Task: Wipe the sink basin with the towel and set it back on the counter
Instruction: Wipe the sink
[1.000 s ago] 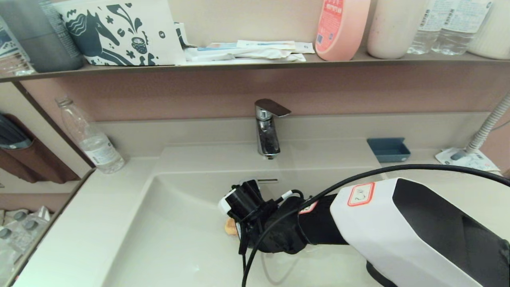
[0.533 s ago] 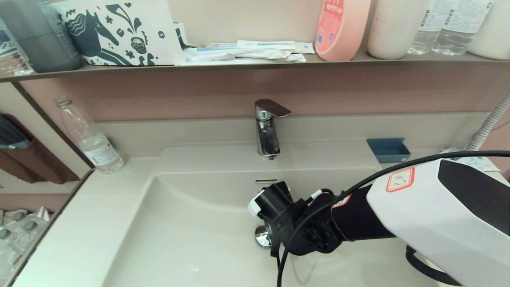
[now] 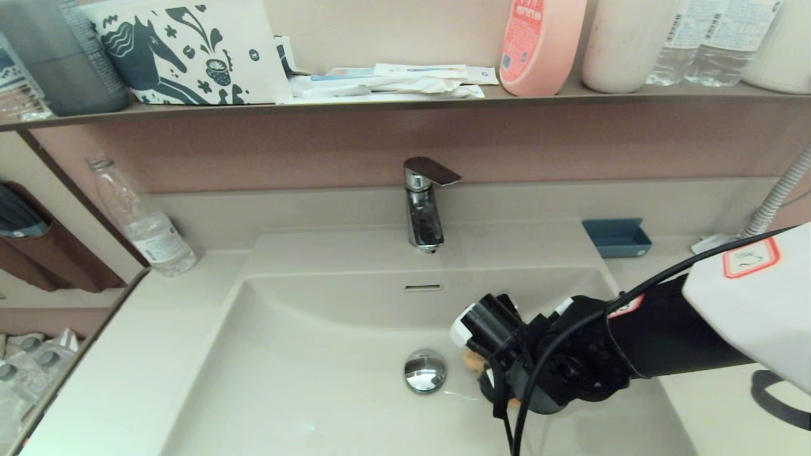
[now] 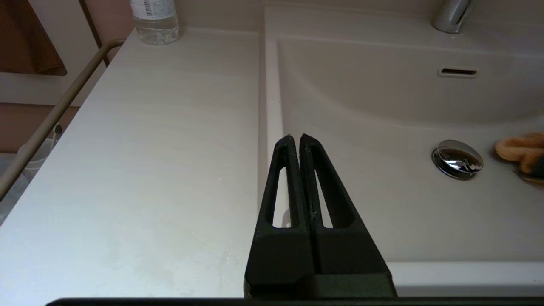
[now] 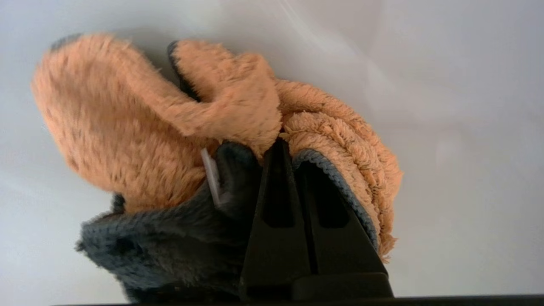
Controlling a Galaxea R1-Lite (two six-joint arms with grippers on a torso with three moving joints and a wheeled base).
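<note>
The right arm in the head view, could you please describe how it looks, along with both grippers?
The right arm has a white shell bearing a red-bordered label, a black wrist section and black cables looping past it. The right gripper and left gripper each have slim, tapered matte-black fingers with slotted cut-outs.

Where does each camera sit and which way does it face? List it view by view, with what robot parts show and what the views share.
Head view: high on the robot, looking forward and down at the sink basin and faucet; the right arm shows.
Left wrist view: behind the left end effector, shut, over the counter beside the basin.
Right wrist view: behind the right end effector, pointing at the basin floor, shut on the towel.
Shared: drain plug in head and left wrist views; the towel in all three.
</note>
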